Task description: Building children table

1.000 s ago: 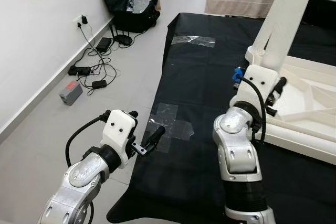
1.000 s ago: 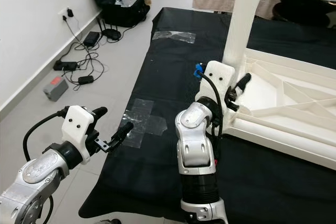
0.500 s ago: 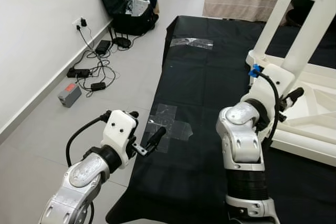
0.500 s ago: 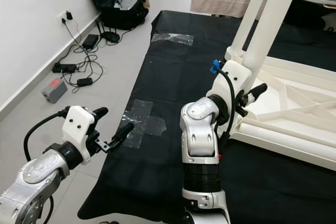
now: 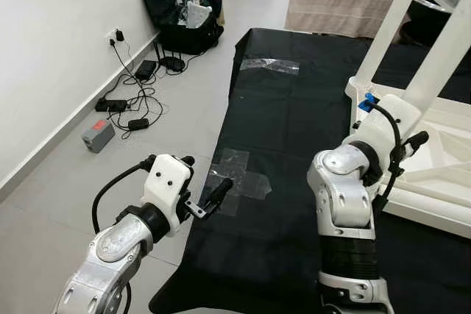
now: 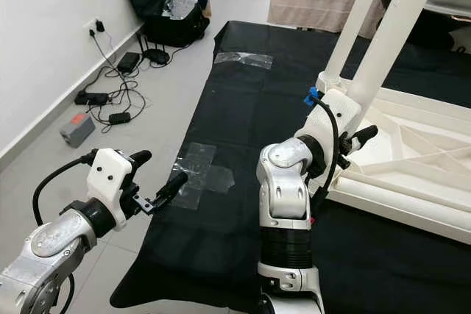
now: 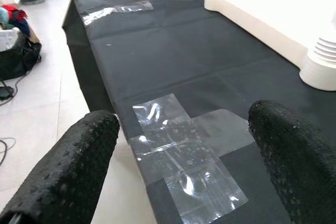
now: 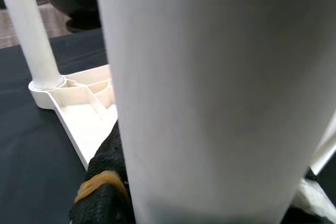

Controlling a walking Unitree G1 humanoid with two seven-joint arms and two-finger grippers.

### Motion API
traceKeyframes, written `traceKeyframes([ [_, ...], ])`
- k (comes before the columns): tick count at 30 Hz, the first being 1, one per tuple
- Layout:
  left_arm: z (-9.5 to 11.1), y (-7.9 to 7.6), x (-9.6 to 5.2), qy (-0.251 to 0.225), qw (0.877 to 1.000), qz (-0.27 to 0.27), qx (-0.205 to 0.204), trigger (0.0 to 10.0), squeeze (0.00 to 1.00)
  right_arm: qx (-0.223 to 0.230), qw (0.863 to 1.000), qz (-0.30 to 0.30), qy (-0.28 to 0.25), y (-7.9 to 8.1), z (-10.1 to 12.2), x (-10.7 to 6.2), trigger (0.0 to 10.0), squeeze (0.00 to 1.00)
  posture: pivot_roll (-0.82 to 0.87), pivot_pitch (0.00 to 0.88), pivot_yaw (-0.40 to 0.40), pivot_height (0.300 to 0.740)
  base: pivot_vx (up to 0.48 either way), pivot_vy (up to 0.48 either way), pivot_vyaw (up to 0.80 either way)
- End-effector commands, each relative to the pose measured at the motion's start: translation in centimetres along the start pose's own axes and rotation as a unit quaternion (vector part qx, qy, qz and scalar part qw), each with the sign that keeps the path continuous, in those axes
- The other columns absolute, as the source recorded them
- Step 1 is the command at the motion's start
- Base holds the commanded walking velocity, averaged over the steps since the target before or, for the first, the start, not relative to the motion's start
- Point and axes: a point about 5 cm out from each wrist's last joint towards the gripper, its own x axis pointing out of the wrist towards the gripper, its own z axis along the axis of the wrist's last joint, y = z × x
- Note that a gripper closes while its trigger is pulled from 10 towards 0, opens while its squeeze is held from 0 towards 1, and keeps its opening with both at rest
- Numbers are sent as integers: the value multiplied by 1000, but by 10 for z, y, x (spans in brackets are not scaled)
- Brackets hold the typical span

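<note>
Floor: grey tiles, with a black sheet (image 5: 294, 108) spread over the middle and right.
Table: a white table top (image 6: 412, 159) lies upside down at the right edge, cut off by the frame. Two white legs (image 6: 394, 34) stand up from it.
Right gripper (image 6: 352, 145): its fingers (image 8: 102, 192) are around the near leg, holding it. The leg hides most of them.
Left gripper (image 5: 210, 200): low on the left, fingers (image 7: 68, 171) wide apart, holding nothing, over clear tape (image 7: 184, 150).
Upper left: a black bag (image 5: 180, 12) and cables (image 5: 132, 93) by the wall.
</note>
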Motion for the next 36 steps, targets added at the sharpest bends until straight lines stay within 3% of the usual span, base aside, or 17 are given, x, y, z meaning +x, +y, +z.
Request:
traceKeyframes([
  [1,-4,2,-1,9,1000,-1,6,10000,0,-55,982,-52,172,-15,-64,-4,10000,0,125,183,9,740,0,0,0],
  [9,-4,2,-1,9,1000,-4,6,10000,0,-28,976,-87,200,-26,-70,10,10000,0,126,182,13,740,0,0,0],
  [19,-4,3,-1,12,1000,-5,10,10000,0,-27,970,-64,233,-24,-81,3,10000,0,128,185,16,740,0,0,0],
  [22,-4,3,0,11,1000,-9,14,10000,0,-11,960,-68,271,-23,-89,-1,10000,0,132,182,18,740,0,0,0],
  [27,-4,3,0,11,1000,-8,13,10000,0,-18,974,-43,222,-19,-78,5,10000,0,131,182,21,740,0,0,0],
  [28,-4,3,0,11,1000,-8,13,10000,0,-16,976,-33,214,-17,-75,5,10000,1000,128,184,16,740,0,0,0],
  [32,-4,3,0,11,1000,-7,12,10000,0,-13,981,-19,192,-13,-69,5,10000,1000,126,184,15,740,0,0,0],
  [33,-5,3,0,10,1000,-7,11,10000,0,-13,984,-13,175,-11,-64,4,10000,714,125,183,15,740,0,0,0],
  [35,-5,3,0,10,1000,-7,11,10000,0,-11,985,-11,171,-10,-63,4,10000,714,125,183,15,740,0,0,0],
  [36,-5,3,0,11,1000,-6,13,10000,0,-14,986,-9,163,-9,-61,4,10000,0,125,180,14,740,0,0,0],
])
